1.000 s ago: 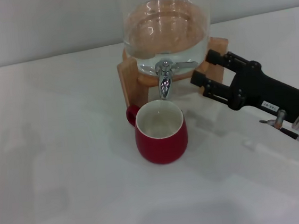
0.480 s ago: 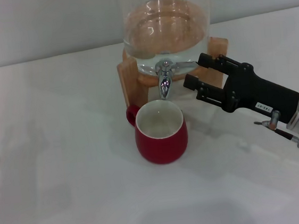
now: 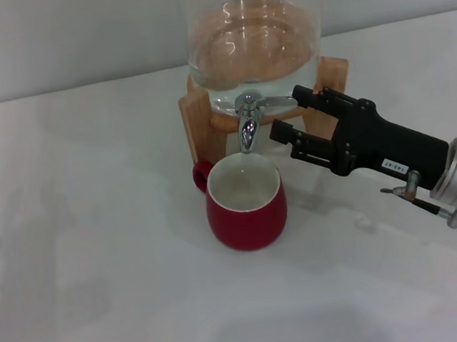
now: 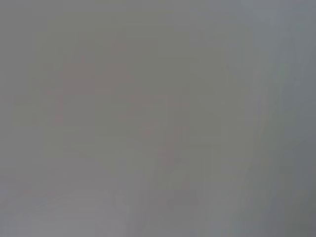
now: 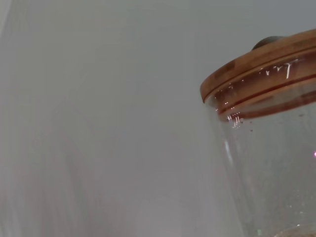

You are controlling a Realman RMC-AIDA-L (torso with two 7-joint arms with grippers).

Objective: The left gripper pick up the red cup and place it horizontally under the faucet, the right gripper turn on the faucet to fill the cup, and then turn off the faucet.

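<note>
The red cup [image 3: 246,202] is standing upright on the white table [image 3: 100,274], its long axis vertical and its white-lined mouth facing up. Its small loop handle is pointing toward the far left. It is sitting directly beneath the faucet [image 3: 248,120], whose chrome spout is pointing down at the far rim of the cup while its lever is sticking out to the right. The faucet is projecting from the glass dispenser [image 3: 252,46], which is resting on a wooden stand [image 3: 199,125]. The right gripper [image 3: 292,120] is reaching in from the right, its long black body lying nearly level and aimed left toward the lever. Its 2 fingers are spread apart, holding nothing, with the farther finger just beside the lever's tip. The left gripper is showing in no view.
</note>
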